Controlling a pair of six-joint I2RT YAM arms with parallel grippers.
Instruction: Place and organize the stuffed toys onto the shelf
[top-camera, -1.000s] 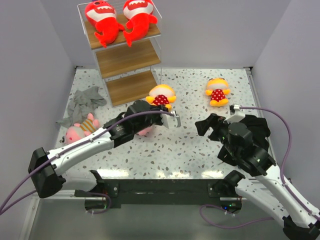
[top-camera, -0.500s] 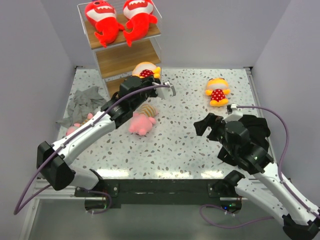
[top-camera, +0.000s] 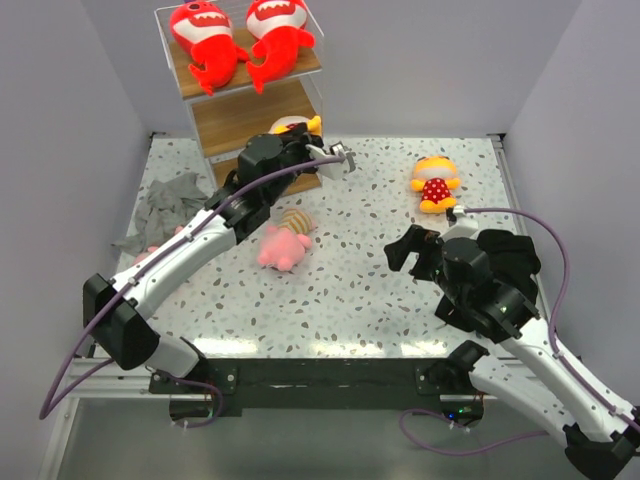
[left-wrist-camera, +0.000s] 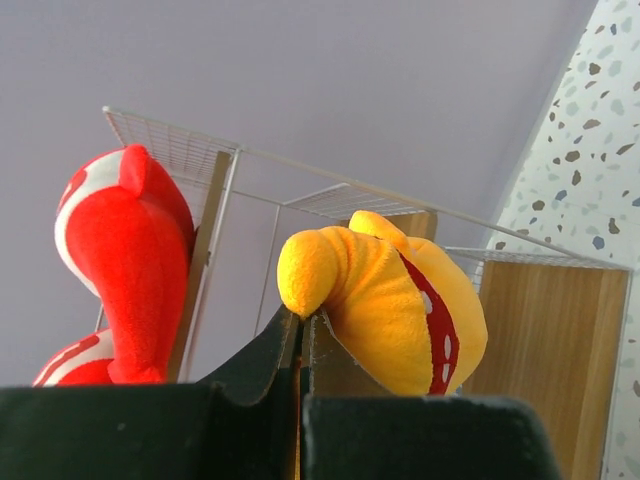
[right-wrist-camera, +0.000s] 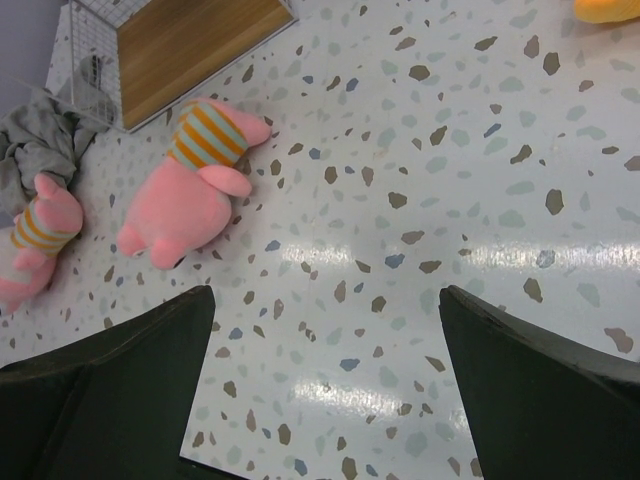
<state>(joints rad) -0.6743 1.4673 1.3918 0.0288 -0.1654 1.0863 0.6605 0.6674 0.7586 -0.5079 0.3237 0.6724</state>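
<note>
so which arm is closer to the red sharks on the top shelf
Left. The left fingers hold a yellow toy up at the shelf, just below the red sharks. The right fingers hang open over the table, near its front right, far from the shelf.

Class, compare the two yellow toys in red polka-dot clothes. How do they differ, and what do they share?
The held toy hangs pinched in the left gripper; the loose toy lies on the table. The held toy is up by the shelf; the loose toy lies to its right. Both are yellow-orange plush in red dotted clothes.
</note>
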